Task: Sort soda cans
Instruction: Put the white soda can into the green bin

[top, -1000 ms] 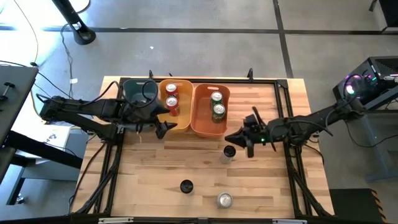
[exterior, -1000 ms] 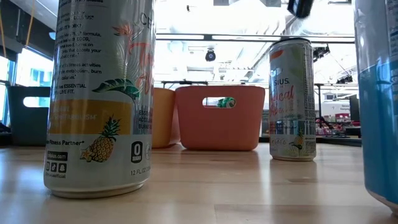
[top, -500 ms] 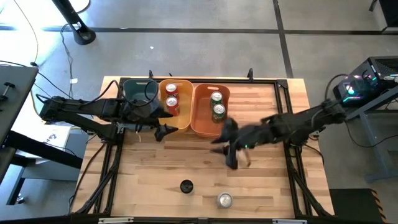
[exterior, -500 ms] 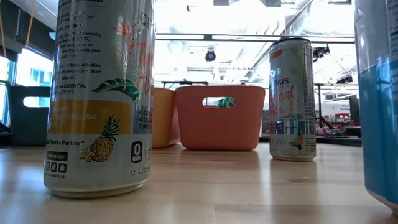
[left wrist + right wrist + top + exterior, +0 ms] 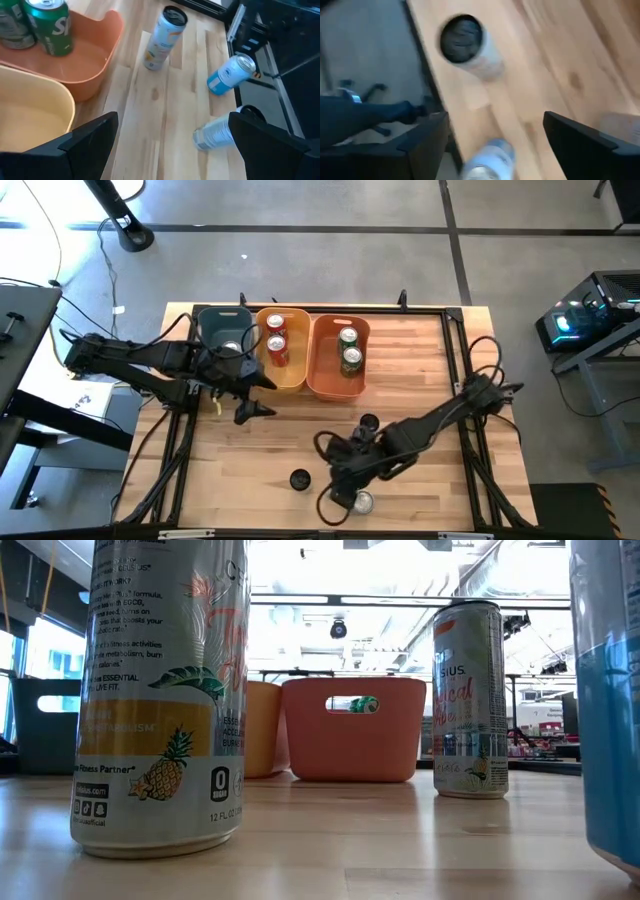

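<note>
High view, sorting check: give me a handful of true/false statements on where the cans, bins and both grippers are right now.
1. The yellow bin holds two red cans. True.
2. The orange bin is empty. False: it holds two green cans.
3. The right gripper is above the cans at the table's front edge, fingers open. True.
4. The left gripper is shut on a can. False: it is open, holding nothing, in front of the teal bin.
5. No cans stand outside the bins. False: three do.
</note>
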